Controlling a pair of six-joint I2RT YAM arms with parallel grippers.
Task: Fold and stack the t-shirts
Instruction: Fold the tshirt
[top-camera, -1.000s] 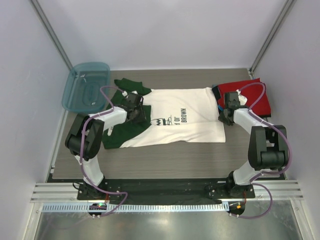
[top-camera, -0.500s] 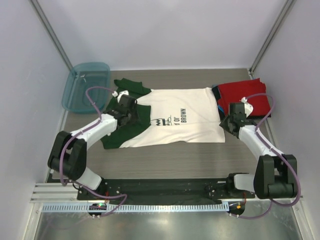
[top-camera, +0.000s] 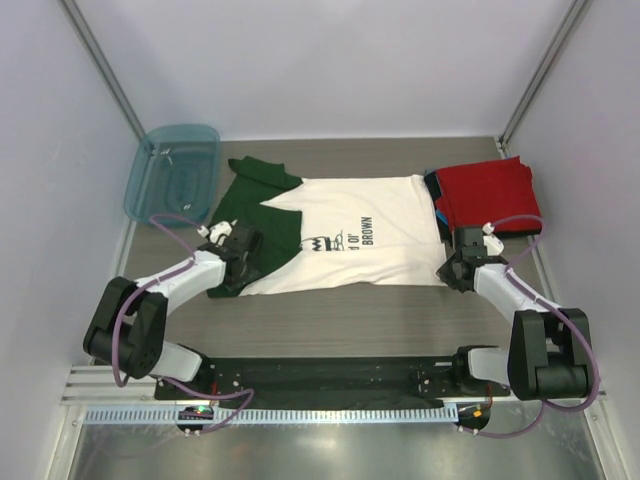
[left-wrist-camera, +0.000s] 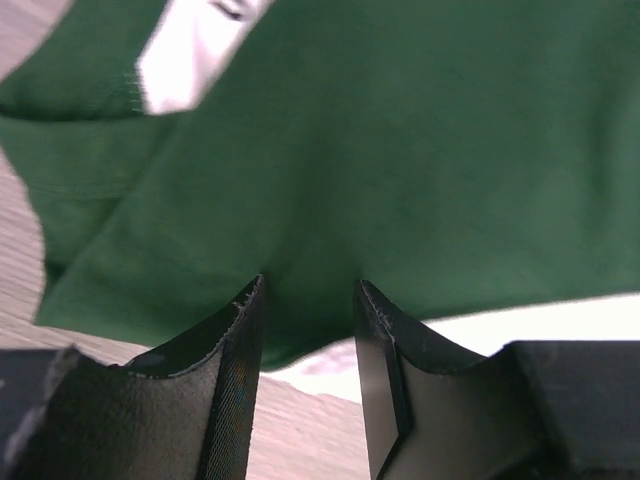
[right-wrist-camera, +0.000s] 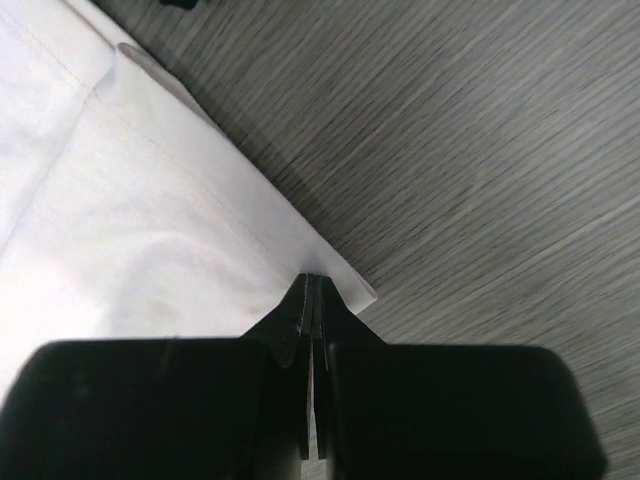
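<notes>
- Your left gripper (left-wrist-camera: 305, 290) is holding its fingers a narrow gap apart. The near edge of the dark green sleeve (left-wrist-camera: 400, 150) is lying right at that gap, and nothing is being clamped.
- Your right gripper (right-wrist-camera: 312, 285) is pressing its fingers fully together at the near right hem corner of the white t-shirt (right-wrist-camera: 120, 200). You cannot tell whether cloth is caught between them.
- The white t-shirt is lying across the middle of the table (top-camera: 340, 315), with its near side folded over, the sleeves to the left and the black print facing up.
- The red t-shirt (top-camera: 487, 192) is lying folded at the far right, just beside the white hem.
- The grey wood-grain surface is showing bare along the near side, and a teal tub (top-camera: 172, 172) is sitting at the far left corner.
- Pale walls (top-camera: 330, 60) are enclosing the table on three sides.
</notes>
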